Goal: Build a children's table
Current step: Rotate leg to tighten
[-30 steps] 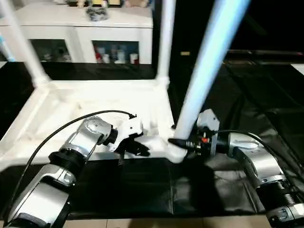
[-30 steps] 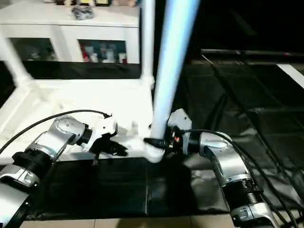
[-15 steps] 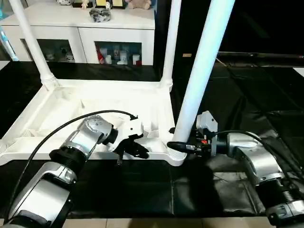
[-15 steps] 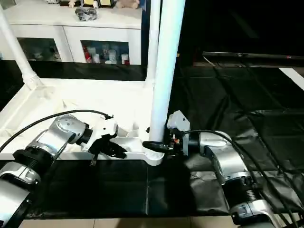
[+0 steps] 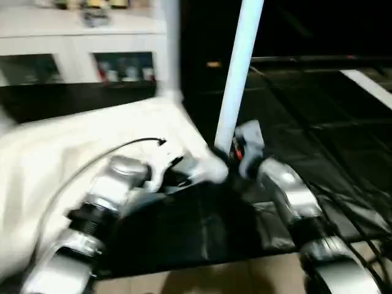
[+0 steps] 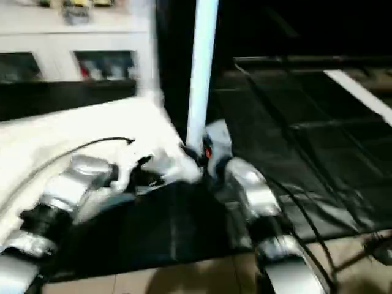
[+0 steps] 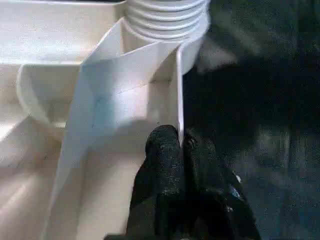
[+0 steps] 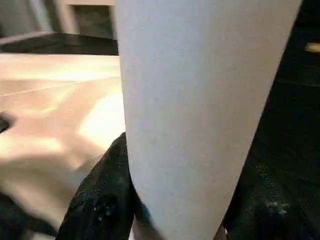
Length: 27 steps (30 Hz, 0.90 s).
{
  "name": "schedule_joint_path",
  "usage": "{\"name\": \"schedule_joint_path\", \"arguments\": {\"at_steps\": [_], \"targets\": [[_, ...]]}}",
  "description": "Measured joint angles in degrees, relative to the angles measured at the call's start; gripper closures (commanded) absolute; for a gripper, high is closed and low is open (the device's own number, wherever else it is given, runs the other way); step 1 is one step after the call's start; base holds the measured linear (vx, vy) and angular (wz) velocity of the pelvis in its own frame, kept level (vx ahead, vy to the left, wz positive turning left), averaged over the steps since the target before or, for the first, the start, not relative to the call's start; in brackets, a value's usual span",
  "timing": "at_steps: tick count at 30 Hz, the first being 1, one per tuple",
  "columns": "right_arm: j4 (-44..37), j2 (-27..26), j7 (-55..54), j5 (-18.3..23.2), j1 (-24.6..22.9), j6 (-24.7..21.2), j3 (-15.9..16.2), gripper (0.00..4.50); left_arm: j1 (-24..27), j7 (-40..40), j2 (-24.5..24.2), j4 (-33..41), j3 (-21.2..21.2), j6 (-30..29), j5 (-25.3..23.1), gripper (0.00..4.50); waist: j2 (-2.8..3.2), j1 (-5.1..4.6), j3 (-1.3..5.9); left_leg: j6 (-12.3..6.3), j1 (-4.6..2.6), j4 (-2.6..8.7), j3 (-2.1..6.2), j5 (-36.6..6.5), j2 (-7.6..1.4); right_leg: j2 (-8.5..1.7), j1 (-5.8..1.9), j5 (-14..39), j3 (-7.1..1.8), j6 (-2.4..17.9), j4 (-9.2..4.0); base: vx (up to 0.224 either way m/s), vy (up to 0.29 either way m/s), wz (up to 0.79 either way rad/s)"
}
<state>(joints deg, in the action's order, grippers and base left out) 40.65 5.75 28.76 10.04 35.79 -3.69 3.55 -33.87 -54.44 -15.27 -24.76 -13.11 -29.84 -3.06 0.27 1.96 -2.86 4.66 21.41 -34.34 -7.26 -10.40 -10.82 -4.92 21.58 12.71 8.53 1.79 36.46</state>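
1. Children's table top (image 5: 73, 153) lies upside down across the left and centre of the head views, ribbed underside up, on a black mat (image 5: 202, 233).
2. At the lower centre of the left wrist view, the left gripper (image 7: 181, 150) has its two black fingers clenched on a thin upright wall of the top's edge, just below the ribbed corner socket (image 7: 167, 17).
3. In the right wrist view, the right gripper's black fingers (image 8: 107, 195) grasp the near leg (image 8: 200, 100) from both sides, close to its base.
4. That leg (image 5: 239, 79) stands at centre frame in the near right corner socket, its long axis nearly vertical with a slight lean to the upper right, tapered end pointing up out of frame.
5. A second leg (image 5: 168, 49) stands upright at the far corner, upper centre; the top's left corners are blurred or cut off, so their legs cannot be counted.
6. Judged from this, assembly is well along: the near leg looks seated or nearly so, and turning the table upright remains.
7. Behind, a white cabinet (image 5: 79, 43) fills the upper left.
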Motion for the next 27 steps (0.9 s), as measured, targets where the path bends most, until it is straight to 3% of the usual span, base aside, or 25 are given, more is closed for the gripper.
{"name": "schedule_joint_path", "arguments": {"at_steps": [6, 13, 14, 15, 21, 27], "targets": [[1.8, -1.7, -2.6, -1.0, 1.6, 0.5, -0.5, 2.59, 0.0, 3.4, 0.5, 1.8, -0.2, -2.1, -0.6, 4.5, -0.03, 0.49, 0.02, 0.02, -0.33, 0.75, -0.78, 0.0, -0.3, 0.1, 0.01, -0.5, -0.09, 0.5, -0.5, 0.0, 0.0, 0.0], [4.0, -2.3, -3.3, -1.6, 2.6, 1.9, -0.8, 2.59, 0.3, 4.2, 0.1, 3.2, -0.4, -3.7, -1.1, 4.5, -0.02, 0.03, 0.02, 0.01, -0.45, 0.75, -1.04, 0.0, -0.32, 0.1, 0.01, -0.5, -0.29, 0.4, -0.67, 0.0, 0.0, 0.0], [4.2, -2.3, -3.3, -1.7, 2.6, 2.0, -0.9, 2.03, 0.3, 4.3, 0.0, 3.2, -0.5, -3.7, -1.1, 4.5, -0.02, 0.02, 0.02, 0.01, -0.46, 0.75, -1.04, 0.0, -0.32, 0.11, 0.01, -0.5, -0.28, 0.3, -0.67, 0.0, 0.0, 0.0], [4.2, -2.3, -3.3, -1.7, 2.6, 2.1, -0.9, 1.89, 0.3, 4.3, -0.1, 3.2, -0.5, -3.7, -1.1, 4.5, -0.02, 0.04, 0.02, 0.01, -0.46, 0.76, -1.04, 0.0, -0.32, 0.1, 0.01, -0.5, -0.28, 0.3, -0.67, 0.0, 0.0, 0.0], [6.9, -2.2, -3.4, -1.7, 2.0, 3.3, -1.9, 1.39, 0.2, 3.6, 0.0, 3.0, -1.0, -2.1, -0.6, 4.5, 0.11, 0.89, -0.06, 0.01, -0.33, 0.88, -1.16, 0.0, -0.31, 0.1, 0.24, -0.6, -0.37, 0.6, -0.75, 0.0, 0.0, 0.0], [6.5, -0.7, -1.5, -1.7, -1.6, 4.3, -1.9, 0.9, -0.7, 2.0, -0.2, 0.1, -1.3, 2.7, 0.5, 4.5, 0.25, 1.84, -0.15, -0.05, -0.27, 0.89, -1.32, 0.0, -0.32, 0.1, 0.42, -0.6, -0.46, 0.5, -0.87, 0.0, 0.0, 0.0]]}}
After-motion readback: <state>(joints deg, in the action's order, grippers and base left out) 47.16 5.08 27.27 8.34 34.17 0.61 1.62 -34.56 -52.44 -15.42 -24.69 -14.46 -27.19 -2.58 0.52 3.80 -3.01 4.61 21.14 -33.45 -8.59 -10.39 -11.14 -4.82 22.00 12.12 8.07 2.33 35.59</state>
